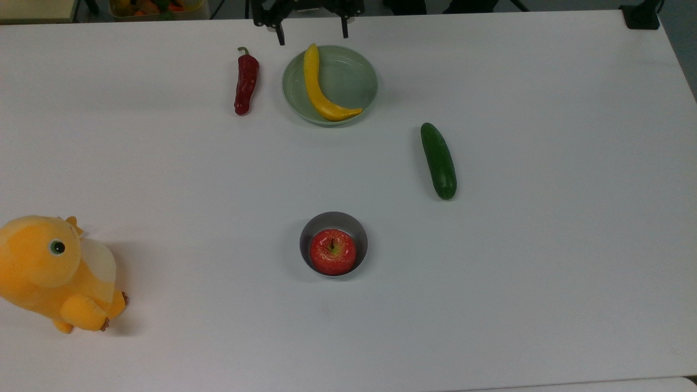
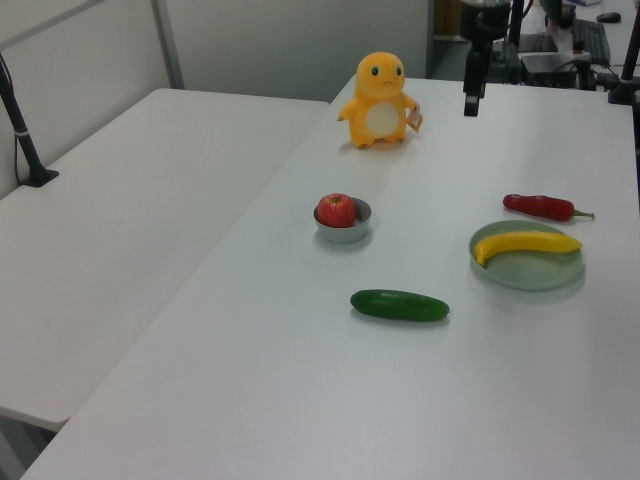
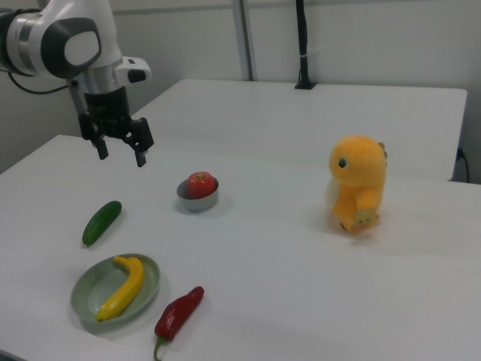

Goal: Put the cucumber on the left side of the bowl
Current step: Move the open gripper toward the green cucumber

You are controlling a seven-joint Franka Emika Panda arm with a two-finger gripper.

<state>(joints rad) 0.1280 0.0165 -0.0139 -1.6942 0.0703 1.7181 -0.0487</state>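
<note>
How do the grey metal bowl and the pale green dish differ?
The bowl is grey, narrow and steep-sided; the dish is pale green, wider and shallow. The bowl holds a red apple; the dish holds a curved yellow fruit. A red chilli lies beside the dish; nothing lies close beside the bowl. Both are round and sit upright on the white table.

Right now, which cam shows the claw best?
The right view: the claw hangs open, with both fingers and the wrist clear above the table. The top view has the claw cut off at the frame's edge. The left view shows it edge-on, small and far back.
</note>
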